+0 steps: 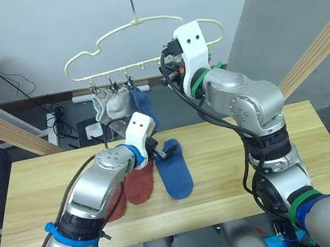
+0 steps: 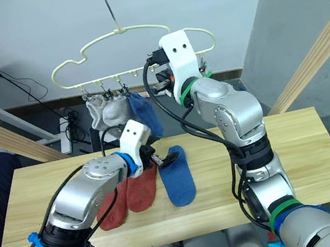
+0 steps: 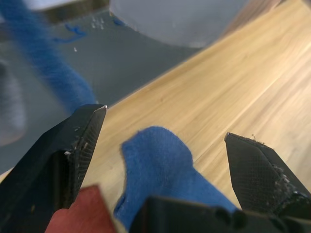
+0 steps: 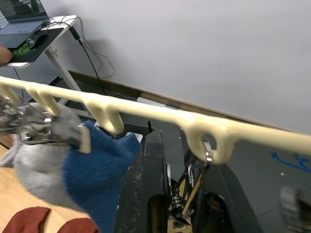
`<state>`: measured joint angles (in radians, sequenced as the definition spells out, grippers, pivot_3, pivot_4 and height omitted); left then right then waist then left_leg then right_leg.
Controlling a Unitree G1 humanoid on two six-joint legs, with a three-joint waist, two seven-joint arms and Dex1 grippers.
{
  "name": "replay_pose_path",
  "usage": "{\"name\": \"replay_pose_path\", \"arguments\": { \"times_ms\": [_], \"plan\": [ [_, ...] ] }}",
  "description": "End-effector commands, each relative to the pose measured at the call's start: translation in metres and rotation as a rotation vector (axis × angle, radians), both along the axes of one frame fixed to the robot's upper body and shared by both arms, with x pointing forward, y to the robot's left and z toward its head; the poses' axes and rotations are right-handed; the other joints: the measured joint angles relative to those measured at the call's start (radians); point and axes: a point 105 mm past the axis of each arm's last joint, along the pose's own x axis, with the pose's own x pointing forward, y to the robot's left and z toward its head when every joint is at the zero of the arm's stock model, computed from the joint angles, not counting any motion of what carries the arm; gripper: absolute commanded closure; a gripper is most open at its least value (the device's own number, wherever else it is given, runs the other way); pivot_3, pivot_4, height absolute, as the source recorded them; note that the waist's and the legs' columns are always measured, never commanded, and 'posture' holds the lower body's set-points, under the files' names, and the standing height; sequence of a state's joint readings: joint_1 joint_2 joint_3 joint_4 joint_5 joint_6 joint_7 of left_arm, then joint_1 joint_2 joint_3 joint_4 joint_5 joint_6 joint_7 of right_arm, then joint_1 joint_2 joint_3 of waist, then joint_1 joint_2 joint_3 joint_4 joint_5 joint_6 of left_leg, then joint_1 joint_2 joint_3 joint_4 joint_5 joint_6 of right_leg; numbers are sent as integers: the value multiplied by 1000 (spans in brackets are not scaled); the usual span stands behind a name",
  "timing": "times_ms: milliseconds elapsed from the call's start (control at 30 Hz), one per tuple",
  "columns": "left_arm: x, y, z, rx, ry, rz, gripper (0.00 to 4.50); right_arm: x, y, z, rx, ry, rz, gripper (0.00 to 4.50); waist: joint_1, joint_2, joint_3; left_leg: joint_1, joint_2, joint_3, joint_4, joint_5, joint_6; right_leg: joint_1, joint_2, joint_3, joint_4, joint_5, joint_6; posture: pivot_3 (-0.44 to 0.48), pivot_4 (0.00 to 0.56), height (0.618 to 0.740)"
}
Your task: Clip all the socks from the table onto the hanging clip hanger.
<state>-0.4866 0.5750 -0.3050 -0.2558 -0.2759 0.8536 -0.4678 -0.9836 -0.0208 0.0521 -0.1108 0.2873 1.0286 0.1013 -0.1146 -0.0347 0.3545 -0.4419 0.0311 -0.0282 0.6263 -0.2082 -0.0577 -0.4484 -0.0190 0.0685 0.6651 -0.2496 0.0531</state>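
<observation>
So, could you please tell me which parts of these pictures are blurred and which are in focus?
Left wrist view: the blue sock on the table and the wood grain of the table are fairly crisp, while the hanging blue sock is a soft smear. Right wrist view: the clip hanger is sharp, the clips at the edge smeared. Eye views: evenly sharp.

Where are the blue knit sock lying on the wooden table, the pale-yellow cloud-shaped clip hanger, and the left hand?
Blue knit sock on the table (image 1: 174,171), left eye view, middle of its foot.
Pale-yellow cloud-shaped clip hanger (image 1: 113,35), left eye view, upper wire.
Left hand (image 3: 163,160), left wrist view, midway between its open fingertips.
</observation>
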Motion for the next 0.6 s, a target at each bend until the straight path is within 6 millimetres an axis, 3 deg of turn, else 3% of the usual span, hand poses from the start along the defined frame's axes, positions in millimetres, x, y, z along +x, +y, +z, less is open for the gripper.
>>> {"name": "replay_pose_path", "arguments": {
  "times_ms": [33, 133, 600],
  "plan": [
    [1, -10, -19, 58, 26, -34, 0, -6, 1, 17, 26, -65, 8, 4345, 0, 0, 0, -2, 0, 0, 0, 0, 0, -2, 0, 0, 1, 0, 0, -157, 372, 740],
    [0, -12, -28, 54, 68, -44, 0, -7, 0, 17, 25, -67, 6, 4345, 2, 0, 0, -10, 0, 0, 4, 0, 0, -9, -1, 0, 4, 0, 0, -170, 376, 740],
    [0, -15, -62, 140, 127, -41, 0, -8, -4, 17, 23, -58, -8, 4345, 1, 0, 0, -8, -1, -2, 9, 0, 0, -9, -1, 0, 14, 0, 0, -194, 396, 740]
  ]
}}
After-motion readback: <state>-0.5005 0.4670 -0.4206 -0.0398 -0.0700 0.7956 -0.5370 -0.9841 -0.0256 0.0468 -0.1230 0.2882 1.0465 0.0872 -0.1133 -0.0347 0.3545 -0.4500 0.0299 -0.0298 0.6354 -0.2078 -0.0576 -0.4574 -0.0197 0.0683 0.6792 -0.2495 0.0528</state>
